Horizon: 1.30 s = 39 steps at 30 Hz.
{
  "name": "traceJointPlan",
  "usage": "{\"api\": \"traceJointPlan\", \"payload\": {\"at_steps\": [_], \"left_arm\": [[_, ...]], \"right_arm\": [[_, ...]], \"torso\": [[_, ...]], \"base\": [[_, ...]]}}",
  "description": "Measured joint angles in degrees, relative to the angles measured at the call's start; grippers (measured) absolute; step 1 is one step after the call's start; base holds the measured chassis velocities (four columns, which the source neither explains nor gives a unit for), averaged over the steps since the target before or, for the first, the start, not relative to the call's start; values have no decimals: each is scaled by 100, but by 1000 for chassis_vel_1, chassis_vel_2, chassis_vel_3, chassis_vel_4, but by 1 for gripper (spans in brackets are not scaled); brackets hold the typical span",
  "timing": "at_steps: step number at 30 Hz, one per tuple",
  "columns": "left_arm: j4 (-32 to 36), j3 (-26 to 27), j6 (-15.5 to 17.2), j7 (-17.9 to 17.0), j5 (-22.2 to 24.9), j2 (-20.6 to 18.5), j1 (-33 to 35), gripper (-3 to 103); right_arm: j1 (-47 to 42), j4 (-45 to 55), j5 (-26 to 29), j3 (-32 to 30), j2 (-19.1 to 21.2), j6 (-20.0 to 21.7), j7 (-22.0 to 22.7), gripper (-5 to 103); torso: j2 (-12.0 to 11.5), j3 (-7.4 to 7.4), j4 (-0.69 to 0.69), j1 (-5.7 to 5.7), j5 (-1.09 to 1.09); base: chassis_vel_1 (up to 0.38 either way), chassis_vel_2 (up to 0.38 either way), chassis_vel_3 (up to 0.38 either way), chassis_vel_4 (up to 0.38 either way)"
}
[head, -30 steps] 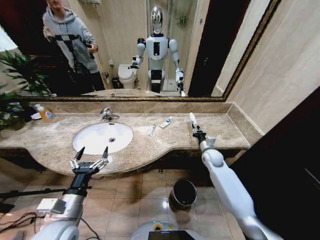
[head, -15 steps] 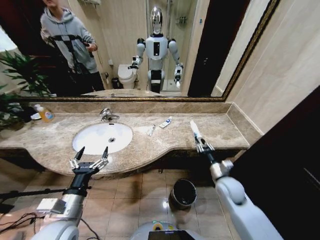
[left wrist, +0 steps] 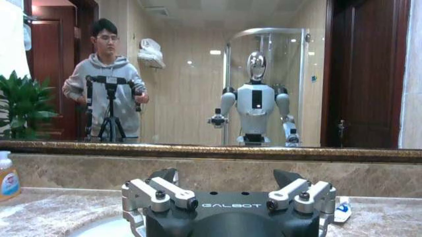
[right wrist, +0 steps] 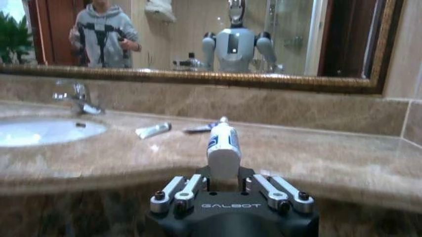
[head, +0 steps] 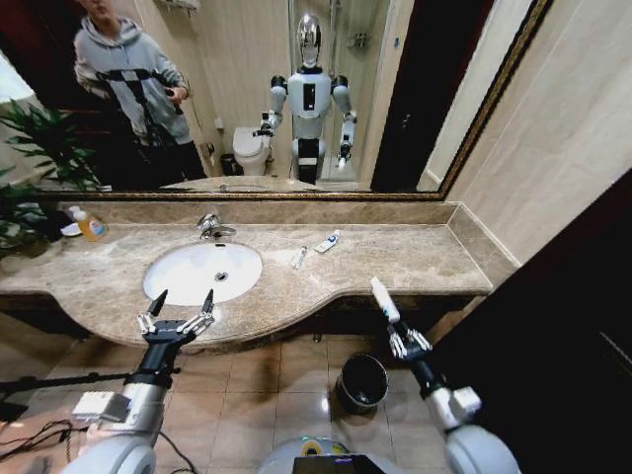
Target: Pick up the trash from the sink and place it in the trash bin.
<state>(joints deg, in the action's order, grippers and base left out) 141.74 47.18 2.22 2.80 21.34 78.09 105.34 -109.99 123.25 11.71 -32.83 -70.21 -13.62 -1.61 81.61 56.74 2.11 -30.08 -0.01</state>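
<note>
My right gripper is shut on a white tube with blue print, one piece of the trash, held about level in front of the counter edge, above and just right of the black trash bin on the floor. In the right wrist view the tube points forward from the gripper. Two more tubes lie on the marble right of the sink. My left gripper hangs open at the counter's front edge, in front of the basin; the left wrist view shows it empty.
A chrome faucet stands behind the basin, and a yellow soap bottle and a plant are at the far left. A mirror runs along the back wall. A dark door panel closes off the right side. Tiled floor surrounds the bin.
My right arm has drawn back from the counter, carrying the white tube to a spot near the bin. The left arm has not moved.
</note>
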Motion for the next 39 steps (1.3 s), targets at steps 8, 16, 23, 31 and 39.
{"api": "traceJointPlan", "payload": {"at_steps": [8,16,23,31,39], "left_arm": [[0,0,0,0,0,0,0,100],[0,0,0,0,0,0,0,100],[0,0,0,0,0,0,0,100],[0,0,0,0,0,0,0,100],[0,0,0,0,0,0,0,100]], "right_arm": [[-185,-899,-517,235,-180,-418,102,25],[529,-2592,-590,489,-324,304,-78,25],[1299,-3464,-696,593,-343,1287,-473,25],[2382,-4594,-1027,754,-435,1898,-694,25],[3048,-5626,-1559,949,-533,1833,-774,25]], "torso": [[0,0,0,0,1],[-1,1,-1,0,2],[-1,1,0,-1,1],[-1,1,1,-2,2],[-1,1,0,-1,1]], "base": [[0,0,0,0],[0,0,0,0],[0,0,0,0],[0,0,0,0],[0,0,0,0]]}}
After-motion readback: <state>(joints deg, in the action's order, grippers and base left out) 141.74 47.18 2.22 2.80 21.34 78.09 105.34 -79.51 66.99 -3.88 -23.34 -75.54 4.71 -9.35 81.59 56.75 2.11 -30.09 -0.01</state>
